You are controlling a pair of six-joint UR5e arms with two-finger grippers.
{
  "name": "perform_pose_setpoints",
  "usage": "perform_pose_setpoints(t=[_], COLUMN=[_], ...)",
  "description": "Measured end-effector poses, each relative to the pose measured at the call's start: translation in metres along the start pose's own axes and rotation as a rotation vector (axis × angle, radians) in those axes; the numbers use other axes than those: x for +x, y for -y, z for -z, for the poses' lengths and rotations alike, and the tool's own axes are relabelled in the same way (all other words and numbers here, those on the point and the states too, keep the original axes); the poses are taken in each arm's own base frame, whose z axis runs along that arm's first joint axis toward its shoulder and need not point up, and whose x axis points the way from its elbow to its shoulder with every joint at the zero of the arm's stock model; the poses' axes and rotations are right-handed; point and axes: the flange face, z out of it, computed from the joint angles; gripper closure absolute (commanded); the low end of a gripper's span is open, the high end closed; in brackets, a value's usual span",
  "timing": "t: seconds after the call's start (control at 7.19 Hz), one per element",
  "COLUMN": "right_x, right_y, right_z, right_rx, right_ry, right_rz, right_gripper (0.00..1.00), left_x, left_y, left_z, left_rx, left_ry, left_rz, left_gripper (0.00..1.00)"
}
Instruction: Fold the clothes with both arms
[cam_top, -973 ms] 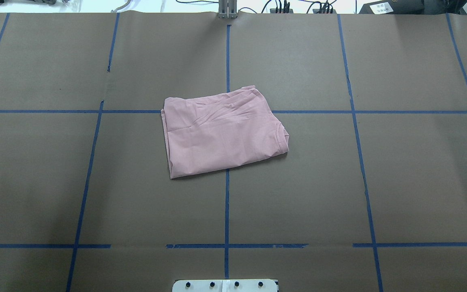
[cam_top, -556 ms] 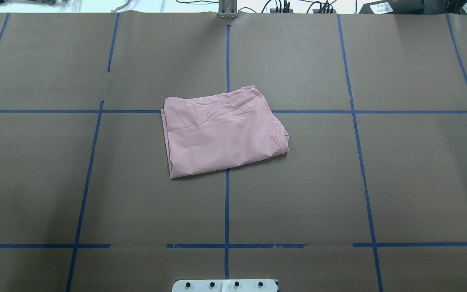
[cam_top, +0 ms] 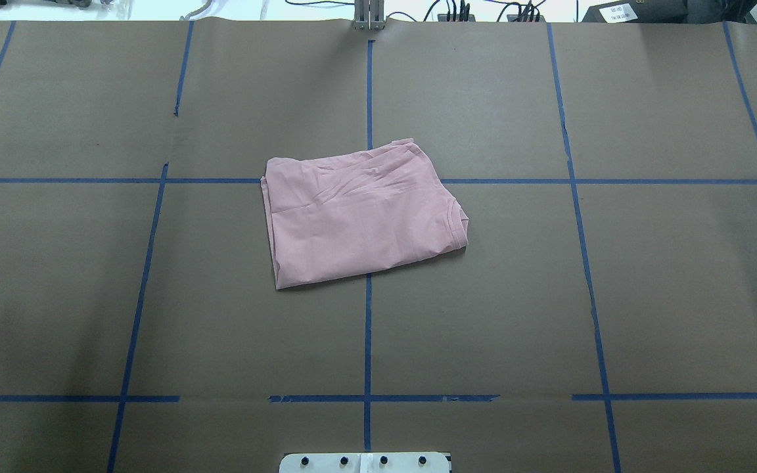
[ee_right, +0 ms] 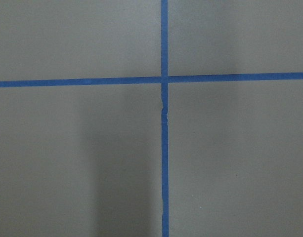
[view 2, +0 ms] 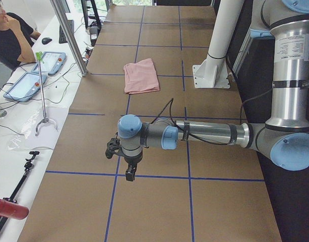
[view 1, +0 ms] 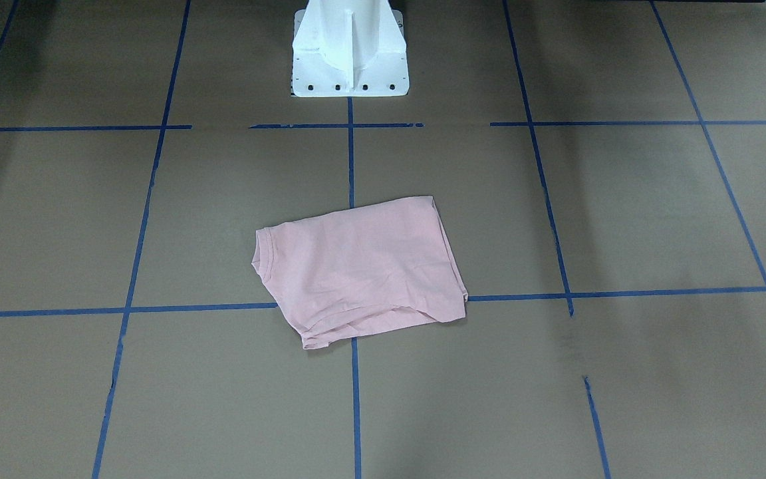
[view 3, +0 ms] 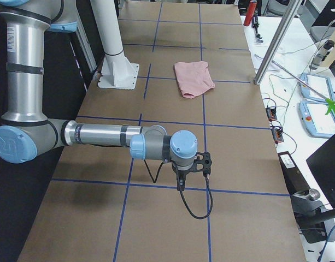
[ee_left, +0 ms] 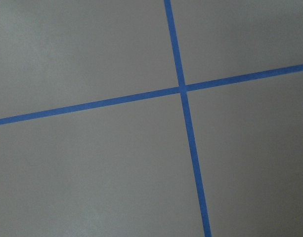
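Brown paper table cover (ee_right: 240, 158); two blue tape lines (ee_right: 164, 80) cross upper-middle; a soft shadow (ee_right: 111, 173) darkens the lower left.

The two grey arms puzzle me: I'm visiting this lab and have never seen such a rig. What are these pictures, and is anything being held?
This is a robot with two jointed arms mounted by a white pedestal. Two pictures look down on the table, one from behind the robot and one facing it. Two are taken from the table's ends: one shows the left arm near, the other the right arm. The last two come from wrist cameras and show only table and blue tape. A pale pink T-shirt lies folded mid-table. Both arms hang over bare table, away from it. Nothing shows in the left hand or right hand. Both are open.
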Motion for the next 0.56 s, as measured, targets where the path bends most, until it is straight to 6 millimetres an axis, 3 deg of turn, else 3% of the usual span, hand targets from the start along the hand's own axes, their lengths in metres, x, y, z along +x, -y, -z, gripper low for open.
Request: perform_pose_setpoints(t=[0.56], right_x=[0.0098], right_y=[-0.0112], right_z=[-0.0041], right_rx=[-0.009], right_ry=[-0.005], right_rz=[-0.022], right_gripper=[0.0], left_x=[-0.0033], left_y=[-0.0038], left_z=[-0.0034], left_rx=[-0.007], left_ry=[-0.001], left_rz=[0.002], left_gripper=[0.0])
